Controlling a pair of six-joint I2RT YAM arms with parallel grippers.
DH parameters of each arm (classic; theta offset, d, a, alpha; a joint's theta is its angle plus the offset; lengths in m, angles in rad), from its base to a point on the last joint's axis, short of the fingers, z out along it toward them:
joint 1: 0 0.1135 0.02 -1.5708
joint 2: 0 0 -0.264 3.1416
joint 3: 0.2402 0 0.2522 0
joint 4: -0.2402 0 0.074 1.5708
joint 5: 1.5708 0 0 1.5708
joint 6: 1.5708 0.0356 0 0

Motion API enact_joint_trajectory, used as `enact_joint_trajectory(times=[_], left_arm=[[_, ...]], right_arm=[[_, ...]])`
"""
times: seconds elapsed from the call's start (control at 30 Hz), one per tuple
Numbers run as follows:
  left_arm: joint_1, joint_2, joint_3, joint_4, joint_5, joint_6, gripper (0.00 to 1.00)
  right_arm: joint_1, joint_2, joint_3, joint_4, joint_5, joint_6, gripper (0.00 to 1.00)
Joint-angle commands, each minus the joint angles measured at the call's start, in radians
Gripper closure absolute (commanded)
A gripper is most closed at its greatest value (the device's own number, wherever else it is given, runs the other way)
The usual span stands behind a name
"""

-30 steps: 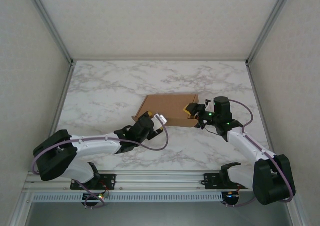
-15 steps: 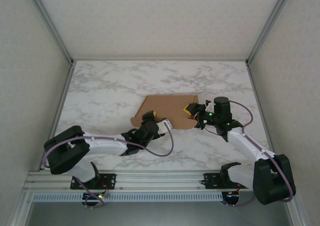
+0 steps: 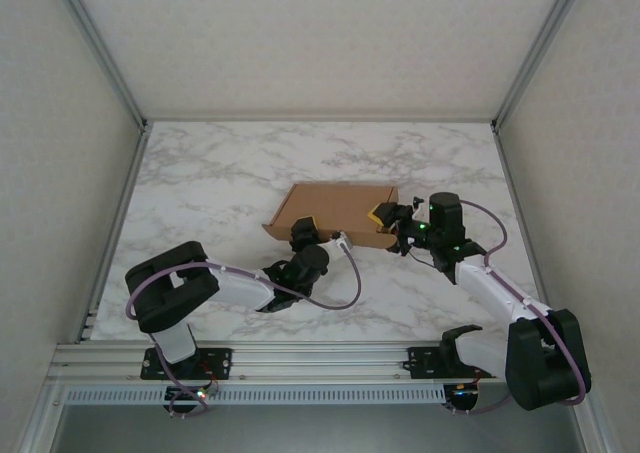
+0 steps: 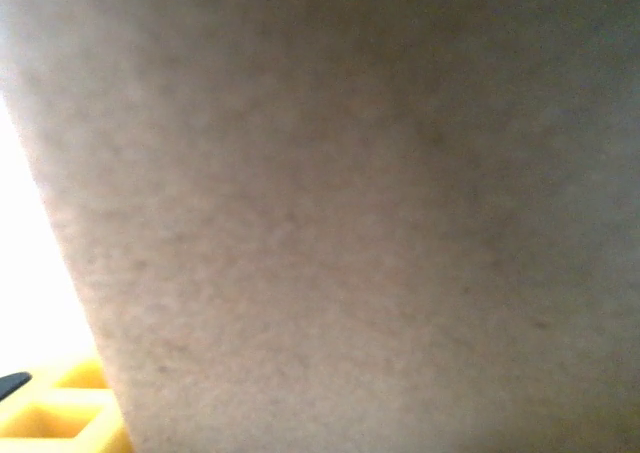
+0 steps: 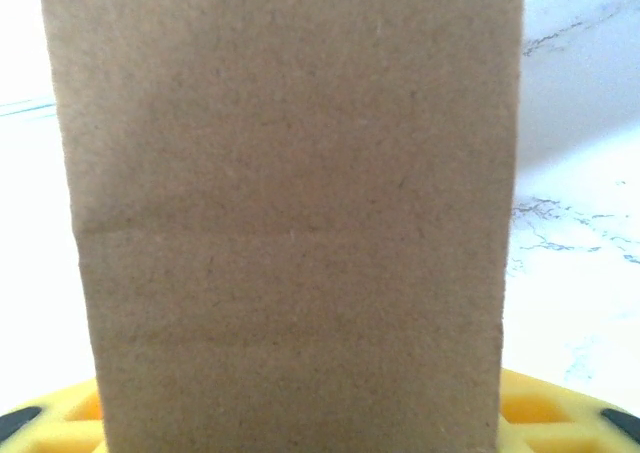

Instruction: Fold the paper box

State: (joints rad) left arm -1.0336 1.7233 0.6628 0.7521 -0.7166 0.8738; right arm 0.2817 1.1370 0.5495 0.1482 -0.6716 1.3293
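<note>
The paper box (image 3: 335, 206) is a brown cardboard sheet lying mid-table with its edges partly raised. My left gripper (image 3: 303, 233) sits at its near edge, left of centre. In the left wrist view blurred cardboard (image 4: 340, 203) covers almost everything, and one yellow finger (image 4: 55, 418) peeks out at the lower left, so the jaws are hidden. My right gripper (image 3: 383, 218) is at the box's right edge. In the right wrist view a cardboard flap (image 5: 290, 213) lies across both yellow fingers (image 5: 560, 413), which stand apart.
The marble table (image 3: 220, 173) is bare around the box. Metal frame posts (image 3: 130, 133) and side walls bound it left and right. The arm bases sit on the rail (image 3: 320, 358) at the near edge.
My left arm has swung right and forward, bringing its gripper up against the box's near edge. The box's left end has shifted slightly. The right arm has stayed still.
</note>
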Motion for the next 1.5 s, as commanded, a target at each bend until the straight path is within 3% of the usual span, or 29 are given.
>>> enact_joint_trajectory(times=[0.0,0.43,0.67,1.0,1.2,1.33,1.47], left_arm=[[0.009,-0.001,0.037,0.016,-0.085,0.006,0.54],[0.009,-0.091,0.079,-0.203,-0.065,-0.091,0.68],[0.014,-0.113,0.116,-0.328,-0.041,-0.128,0.72],[0.041,-0.164,0.229,-0.609,0.007,-0.172,0.73],[0.045,-0.192,0.433,-1.012,0.118,-0.223,0.69],[0.044,-0.170,0.625,-1.331,0.276,-0.276,0.68],[0.041,-0.153,0.722,-1.522,0.341,-0.288,0.68]], right_arm=[[0.013,-0.023,-0.003,0.030,-0.087,0.047,0.47],[0.012,-0.088,0.002,-0.042,-0.069,0.026,0.18],[0.007,-0.168,0.038,-0.208,-0.026,-0.058,0.07],[-0.028,-0.342,0.173,-0.575,0.120,-0.282,0.06],[-0.032,-0.358,0.401,-0.852,0.307,-0.602,0.06],[-0.031,-0.347,0.483,-0.899,0.362,-0.761,0.10],[-0.016,-0.300,0.552,-0.941,0.387,-0.867,0.17]])
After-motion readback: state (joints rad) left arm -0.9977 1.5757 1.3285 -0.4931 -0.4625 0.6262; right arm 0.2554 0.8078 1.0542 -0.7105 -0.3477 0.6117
